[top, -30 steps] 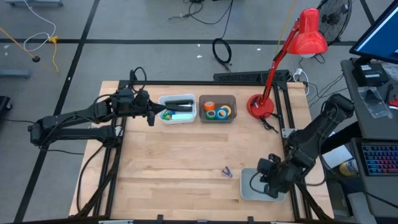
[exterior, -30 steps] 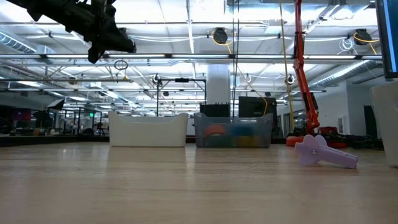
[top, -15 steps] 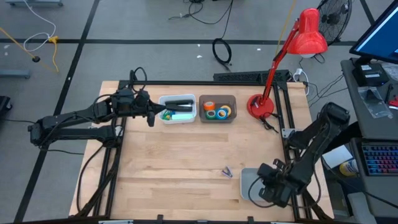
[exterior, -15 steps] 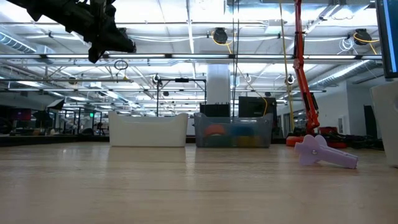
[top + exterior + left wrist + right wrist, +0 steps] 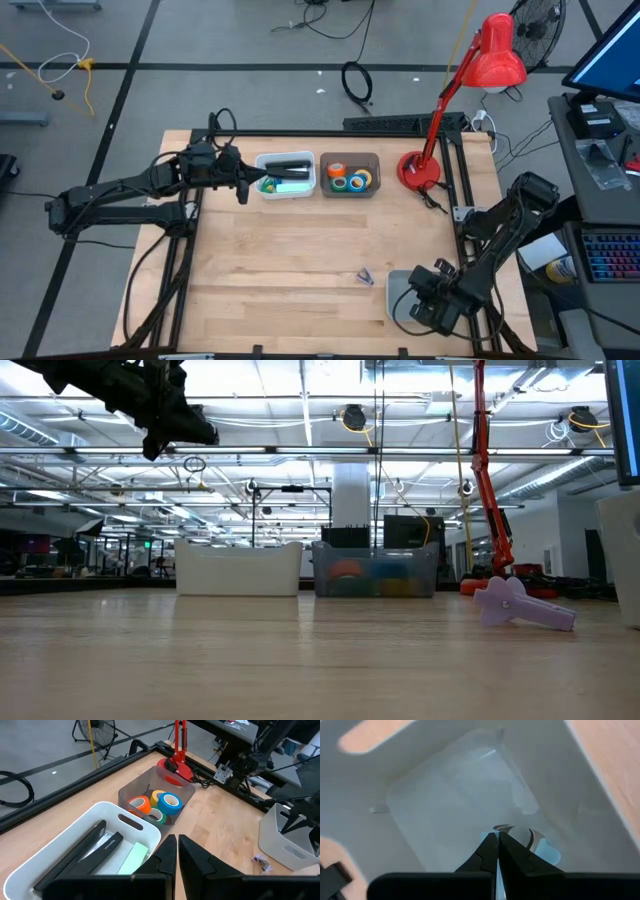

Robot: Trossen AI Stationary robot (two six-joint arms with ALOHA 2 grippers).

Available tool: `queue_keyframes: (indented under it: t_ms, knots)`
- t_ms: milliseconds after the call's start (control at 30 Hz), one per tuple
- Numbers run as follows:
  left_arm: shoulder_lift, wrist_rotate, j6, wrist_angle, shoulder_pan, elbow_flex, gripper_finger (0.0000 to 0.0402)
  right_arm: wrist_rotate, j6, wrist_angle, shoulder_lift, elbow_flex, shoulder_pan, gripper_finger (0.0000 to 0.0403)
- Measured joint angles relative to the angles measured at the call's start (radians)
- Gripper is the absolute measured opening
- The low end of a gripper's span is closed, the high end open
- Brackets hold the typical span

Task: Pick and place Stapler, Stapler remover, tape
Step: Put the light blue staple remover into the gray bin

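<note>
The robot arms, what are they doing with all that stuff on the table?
They're sorting desk things into bins. The right gripper is down inside a grey bin at the table's front right, fingers shut. The left gripper hovers shut beside a white bin holding long black items. The tape rolls sit in a clear bin next to it. A small purple staple remover lies loose on the wood, not picked up yet.
</note>
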Motion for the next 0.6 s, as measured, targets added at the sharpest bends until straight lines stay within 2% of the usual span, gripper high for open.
queue_keyframes:
  t_ms: [400, 600]
  knots:
    - [0.0, 0.0, 0.005, 0.0, 0.0, 0.0, 0.0019, 0.0, 0.035, 0.056, -0.001, -0.047, 0.0, 0.0001]
    - [0.0, 0.0, 0.017, 0.0, 0.0, 0.0, 0.0019, -0.004, 0.059, 0.084, 0.001, -0.049, 0.0, 0.0025]
